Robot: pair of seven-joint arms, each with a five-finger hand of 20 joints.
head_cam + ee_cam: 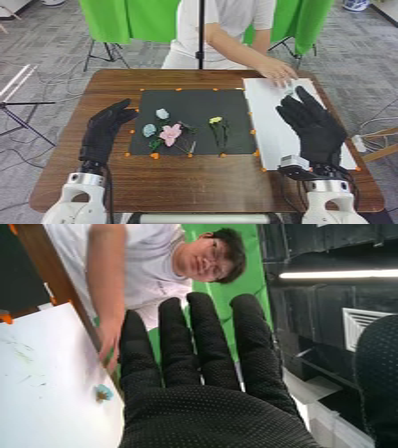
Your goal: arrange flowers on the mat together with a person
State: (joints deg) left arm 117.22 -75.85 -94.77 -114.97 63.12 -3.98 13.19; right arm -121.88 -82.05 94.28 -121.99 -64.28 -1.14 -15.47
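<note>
Right hand (313, 131) released and straight-fingered above the white sheet (274, 125), a person's hand (277, 71) at the sheet's far end.
The right hand holds nothing; near the person's fingers, a blue flower (104, 393) lies on the sheet in the right wrist view. The left hand (102, 132), also released, its fingers loosely extended, is just beside the left edge of the dark mat (195, 102). On the mat's left half, two pale blue flowers (162, 114) lie one nearer the far edge than the other, with a pink flower (171, 134) beside the nearer one. A yellow flower (216, 120) lies to their right, dark stems running toward the near edge. Orange pieces (155, 156) dot the mat's border on the brown bench (204, 182).
</note>
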